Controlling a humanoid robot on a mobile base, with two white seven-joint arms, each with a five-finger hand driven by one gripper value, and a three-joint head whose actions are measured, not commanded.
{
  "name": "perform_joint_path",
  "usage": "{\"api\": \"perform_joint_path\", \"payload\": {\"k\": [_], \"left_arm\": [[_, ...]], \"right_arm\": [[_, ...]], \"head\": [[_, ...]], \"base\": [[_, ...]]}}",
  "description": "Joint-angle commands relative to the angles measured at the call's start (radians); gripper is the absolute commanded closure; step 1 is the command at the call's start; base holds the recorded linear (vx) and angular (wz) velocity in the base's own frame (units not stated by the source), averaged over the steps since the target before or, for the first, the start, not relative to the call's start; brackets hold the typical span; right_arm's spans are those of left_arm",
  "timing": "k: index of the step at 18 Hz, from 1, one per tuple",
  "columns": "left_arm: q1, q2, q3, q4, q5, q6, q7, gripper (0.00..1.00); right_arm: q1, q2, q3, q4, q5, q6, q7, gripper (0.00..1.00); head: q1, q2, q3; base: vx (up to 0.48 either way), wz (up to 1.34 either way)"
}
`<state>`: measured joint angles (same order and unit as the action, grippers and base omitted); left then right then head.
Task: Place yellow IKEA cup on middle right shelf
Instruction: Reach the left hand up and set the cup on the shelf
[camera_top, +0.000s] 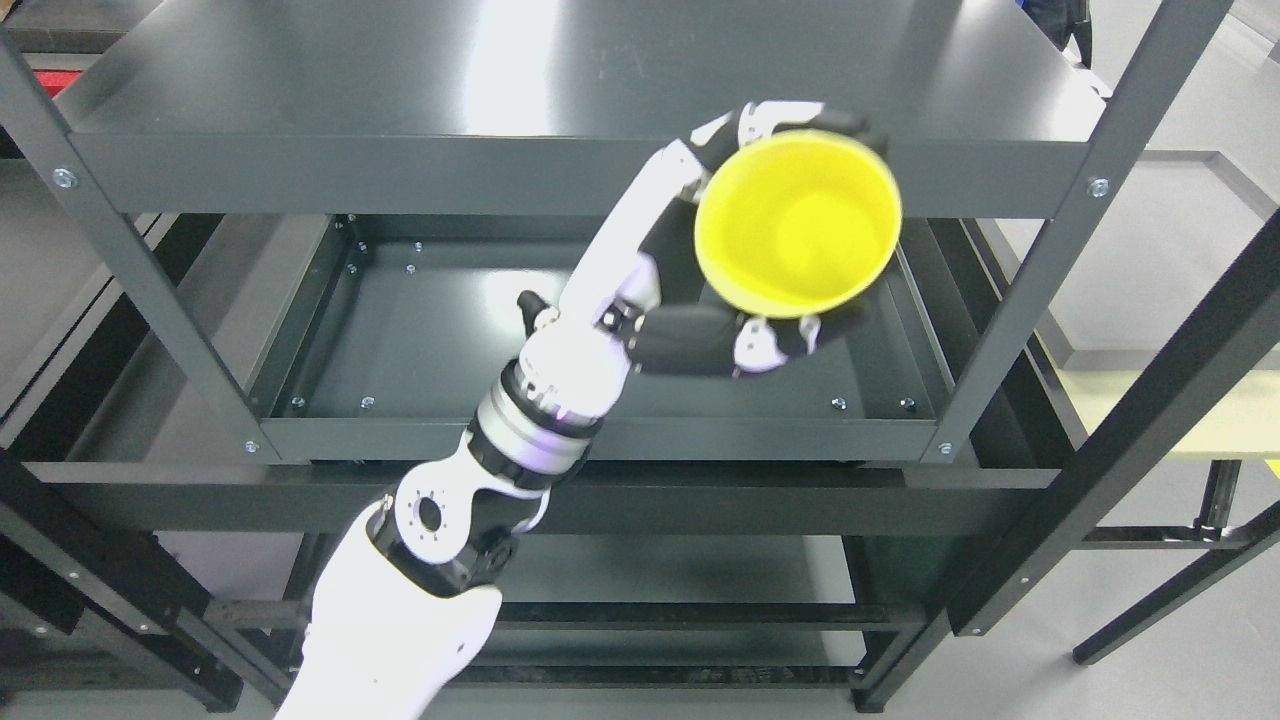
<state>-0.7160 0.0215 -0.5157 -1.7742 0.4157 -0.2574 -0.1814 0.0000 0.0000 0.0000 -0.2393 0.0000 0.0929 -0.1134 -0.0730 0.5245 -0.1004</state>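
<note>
My left hand is shut on the yellow cup. The cup's open mouth faces the camera. The hand holds it in the air in front of the dark metal shelf unit, at the right side, over the front edge of the top shelf and above the middle shelf tray. Fingers wrap over the cup's top rim and the thumb lies under it. The left arm comes in from the lower left. The right arm is out of view.
The shelf unit has slanted corner posts and a lower shelf. A second dark rack stands at the left. A table with a pale edge stands at the right, on a grey floor.
</note>
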Motion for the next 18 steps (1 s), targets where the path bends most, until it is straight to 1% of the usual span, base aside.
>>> {"api": "perform_joint_path", "payload": {"k": [1, 4, 7, 9, 10, 11, 13, 18], "left_arm": [[-0.19, -0.004, 0.003, 0.001, 0.017, 0.139, 0.158, 1.0], [-0.278, -0.004, 0.087, 0.002, 0.035, 0.343, 0.299, 1.0], [-0.327, -0.004, 0.158, 0.021, 0.041, 0.599, 0.423, 1.0], [-0.342, -0.004, 0.206, 0.06, 0.04, 0.746, 0.451, 1.0], [-0.347, -0.004, 0.221, 0.087, 0.038, 0.8, 0.451, 1.0], [-0.347, -0.004, 0.232, 0.113, 0.035, 0.838, 0.451, 1.0], [-0.347, -0.004, 0.255, 0.143, 0.029, 0.871, 0.451, 1.0], [-0.349, -0.004, 0.299, 0.156, 0.029, 0.9, 0.453, 1.0]], "right_arm": [[0.014, -0.017, 0.017, 0.0, -0.025, 0.001, -0.003, 0.01], [0.014, -0.017, 0.017, 0.0, -0.025, 0.001, -0.003, 0.01], [0.014, -0.017, 0.017, 0.0, -0.025, 0.001, -0.003, 0.01], [0.014, -0.017, 0.017, 0.0, -0.025, 0.001, -0.003, 0.01], [0.014, -0.017, 0.017, 0.0, -0.025, 0.001, -0.003, 0.01], [0.014, -0.017, 0.017, 0.0, -0.025, 0.001, -0.003, 0.01], [0.014, -0.017, 0.017, 0.0, -0.025, 0.001, -0.003, 0.01], [0.014, -0.017, 0.017, 0.0, -0.025, 0.001, -0.003, 0.01]], "head": [[0.0, 0.0, 0.0], [0.0, 0.0, 0.0], [0.0, 0.0, 0.0], [0.0, 0.0, 0.0], [0.0, 0.0, 0.0], [0.0, 0.0, 0.0], [0.0, 0.0, 0.0], [0.0, 0.0, 0.0]], "base": [[0.021, -0.03], [0.0, 0.0], [-0.007, 0.01], [0.0, 0.0], [0.0, 0.0], [0.0, 0.0], [0.0, 0.0], [0.0, 0.0]]}}
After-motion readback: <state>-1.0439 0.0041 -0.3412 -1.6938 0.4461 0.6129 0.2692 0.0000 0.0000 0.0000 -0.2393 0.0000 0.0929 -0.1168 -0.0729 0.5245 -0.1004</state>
